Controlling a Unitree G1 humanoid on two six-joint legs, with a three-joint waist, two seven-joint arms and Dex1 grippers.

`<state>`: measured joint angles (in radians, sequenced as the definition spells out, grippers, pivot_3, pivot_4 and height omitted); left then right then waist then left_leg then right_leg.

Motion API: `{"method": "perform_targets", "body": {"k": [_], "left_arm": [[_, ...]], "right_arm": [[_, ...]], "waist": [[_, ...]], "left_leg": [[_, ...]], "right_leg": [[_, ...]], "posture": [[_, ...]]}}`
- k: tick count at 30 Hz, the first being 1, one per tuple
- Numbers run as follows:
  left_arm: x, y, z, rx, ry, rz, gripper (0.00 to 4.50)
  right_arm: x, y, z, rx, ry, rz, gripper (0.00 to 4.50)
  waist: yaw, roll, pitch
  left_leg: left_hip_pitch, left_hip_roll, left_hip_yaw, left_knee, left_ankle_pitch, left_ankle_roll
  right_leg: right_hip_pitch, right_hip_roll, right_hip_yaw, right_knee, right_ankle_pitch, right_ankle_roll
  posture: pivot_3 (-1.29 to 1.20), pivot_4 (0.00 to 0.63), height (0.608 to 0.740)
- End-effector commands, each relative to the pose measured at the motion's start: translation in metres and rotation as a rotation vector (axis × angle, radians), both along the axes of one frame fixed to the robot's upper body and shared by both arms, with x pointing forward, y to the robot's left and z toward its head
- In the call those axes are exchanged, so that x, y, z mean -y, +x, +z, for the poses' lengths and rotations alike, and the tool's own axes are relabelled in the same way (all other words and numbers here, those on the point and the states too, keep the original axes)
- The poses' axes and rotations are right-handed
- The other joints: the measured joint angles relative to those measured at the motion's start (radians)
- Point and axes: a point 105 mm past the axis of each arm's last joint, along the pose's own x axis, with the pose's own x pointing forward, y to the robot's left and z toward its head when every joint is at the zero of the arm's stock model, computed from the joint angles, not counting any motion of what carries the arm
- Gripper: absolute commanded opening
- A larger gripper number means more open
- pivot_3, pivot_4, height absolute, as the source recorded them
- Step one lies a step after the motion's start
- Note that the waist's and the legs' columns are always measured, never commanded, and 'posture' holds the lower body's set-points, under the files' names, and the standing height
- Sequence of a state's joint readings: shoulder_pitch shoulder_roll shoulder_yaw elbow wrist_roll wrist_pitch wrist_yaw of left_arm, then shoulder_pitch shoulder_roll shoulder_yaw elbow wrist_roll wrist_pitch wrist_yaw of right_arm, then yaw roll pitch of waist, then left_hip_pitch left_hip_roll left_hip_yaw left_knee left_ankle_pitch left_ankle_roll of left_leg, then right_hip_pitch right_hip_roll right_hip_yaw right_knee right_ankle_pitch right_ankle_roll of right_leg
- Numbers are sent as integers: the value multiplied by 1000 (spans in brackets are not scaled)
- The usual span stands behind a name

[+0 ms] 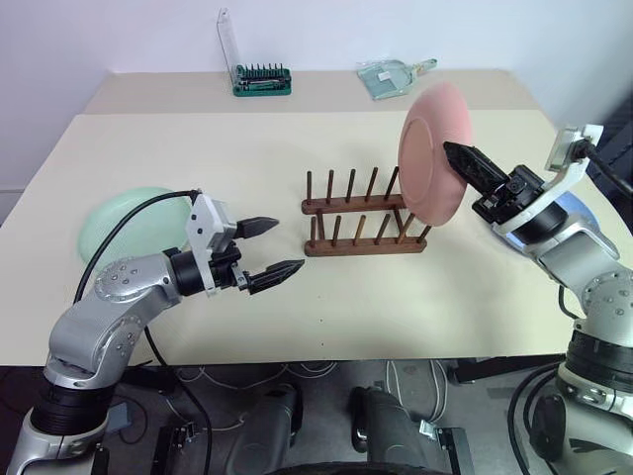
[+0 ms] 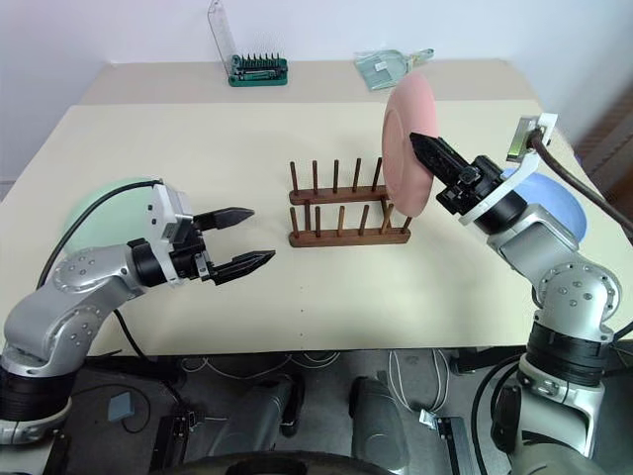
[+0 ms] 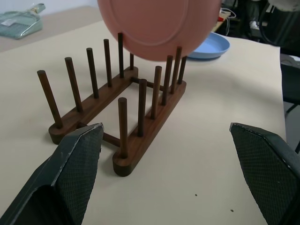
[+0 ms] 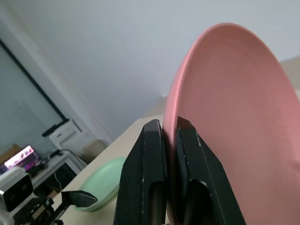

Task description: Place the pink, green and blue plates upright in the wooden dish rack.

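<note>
Left pincer (image 1: pixel 271 246) spread empty, right pincer (image 4: pixel 169 140) pinching pink plate (image 1: pixel 433 153) hiding rack (image 1: pixel 361 224) end

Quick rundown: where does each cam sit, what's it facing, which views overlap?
Left eye, right eye: head, looking forward and down at the table; both arms show.
Left wrist: looks between open left gripper fingers at wooden dish rack.
Right wrist: looks along right gripper, shut on pink plate; green plate beyond.
Shared: pink plate in all four; blue plate in left wrist and eye views.
</note>
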<state>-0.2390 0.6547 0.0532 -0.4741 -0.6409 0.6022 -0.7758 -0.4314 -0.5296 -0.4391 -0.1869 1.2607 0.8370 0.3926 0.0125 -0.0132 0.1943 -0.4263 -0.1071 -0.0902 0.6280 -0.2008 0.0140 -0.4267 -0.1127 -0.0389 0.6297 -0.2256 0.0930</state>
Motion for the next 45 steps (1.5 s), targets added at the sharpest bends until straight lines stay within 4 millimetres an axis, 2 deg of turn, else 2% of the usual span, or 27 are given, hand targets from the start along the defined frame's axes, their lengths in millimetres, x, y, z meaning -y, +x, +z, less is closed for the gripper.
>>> {"method": "perform_targets", "body": {"k": [1,3,8,12,15,18,21,22,25,29,30,34,36,37,38,40,45], "left_arm": [[4,-3,6,40,-3,-8,4500],[3,-3,5,38,-4,-5,4500],[4,-2,4,38,-8,-1,4500],[5,-2,4,35,-12,-1,4500],[6,-2,2,32,-11,-2,4500],[5,-3,1,28,-10,-3,4500],[-10,6,5,42,-38,83,4500],[-24,15,12,68,-77,173,4500],[-85,46,25,94,-184,528,4500],[-152,56,37,125,-268,883,4500],[-170,56,37,130,-260,993,4500],[-223,46,30,113,-198,1308,4500],[-260,29,21,75,-161,1531,4500],[-279,15,15,43,-155,1646,4500],[-291,5,11,20,-152,1723,4500],[-297,-6,1,-38,-142,1776,4500],[-288,-15,-30,-245,-113,1773,4500]], "right_arm": [[7,-3,6,30,26,-9,753],[8,-1,6,30,26,-18,1486],[23,11,10,55,-10,-147,4046],[39,12,34,151,-43,-230,4046],[60,10,50,214,-96,-321,4046],[81,10,58,227,-139,-400,4046],[97,5,63,259,-247,-458,4046],[90,1,65,286,-307,-434,4046],[48,-12,64,376,-493,-276,4046],[-7,-27,55,478,-679,-61,4046],[-20,-31,52,506,-718,-6,4046],[-53,-37,41,568,-805,138,4046],[-74,-39,30,612,-866,231,4046],[-88,-41,21,638,-890,291,4046],[-97,-42,15,658,-907,332,4046],[-109,-42,6,679,-913,385,4046],[-123,-43,-4,695,-885,449,4046]], "waist": [[0,0,0],[0,0,0],[-1,0,0],[0,1,0],[2,1,0],[2,1,0],[1,1,0],[0,2,0],[-6,2,1],[-15,2,0],[-15,2,0],[-3,1,1],[0,0,0],[0,0,0],[-3,-1,-1],[-1,-2,0],[15,-4,-1]], "left_leg": [[0,0,0,0,0,0],[0,0,0,0,0,0],[0,0,1,0,0,0],[0,0,1,0,0,0],[0,0,2,0,0,1],[0,0,3,0,-1,1],[0,0,4,1,-1,2],[0,0,4,0,-1,2],[0,2,4,0,-1,2],[1,4,5,0,-1,2],[1,4,5,0,-1,2],[0,2,5,1,-1,2],[0,2,5,1,-2,1],[0,2,5,1,-3,0],[0,2,5,1,-3,0],[1,2,5,0,-3,-1],[0,0,4,2,-4,-1]], "right_leg": [[0,0,0,0,0,0],[0,0,0,0,0,0],[0,0,0,0,0,0],[0,0,1,0,0,0],[-1,0,1,0,0,0],[0,0,1,-1,0,0],[0,-1,2,-1,0,0],[0,-1,2,-1,0,0],[-1,0,2,-1,0,0],[-1,2,2,0,0,5],[-1,2,2,0,0,6],[-1,0,2,-1,1,5],[-1,0,2,-1,2,4],[-1,0,2,-1,2,4],[-1,0,2,-1,3,4],[-2,1,2,-1,3,5],[-2,0,2,-1,3,5]], "posture": [[0,150,740],[0,150,740],[0,150,740],[0,150,740],[0,150,740],[0,150,740],[0,150,740],[0,150,740],[0,150,740],[0,150,740],[0,150,740],[0,150,740],[0,150,740],[0,150,740],[0,150,740],[0,150,740],[0,150,740]]}}
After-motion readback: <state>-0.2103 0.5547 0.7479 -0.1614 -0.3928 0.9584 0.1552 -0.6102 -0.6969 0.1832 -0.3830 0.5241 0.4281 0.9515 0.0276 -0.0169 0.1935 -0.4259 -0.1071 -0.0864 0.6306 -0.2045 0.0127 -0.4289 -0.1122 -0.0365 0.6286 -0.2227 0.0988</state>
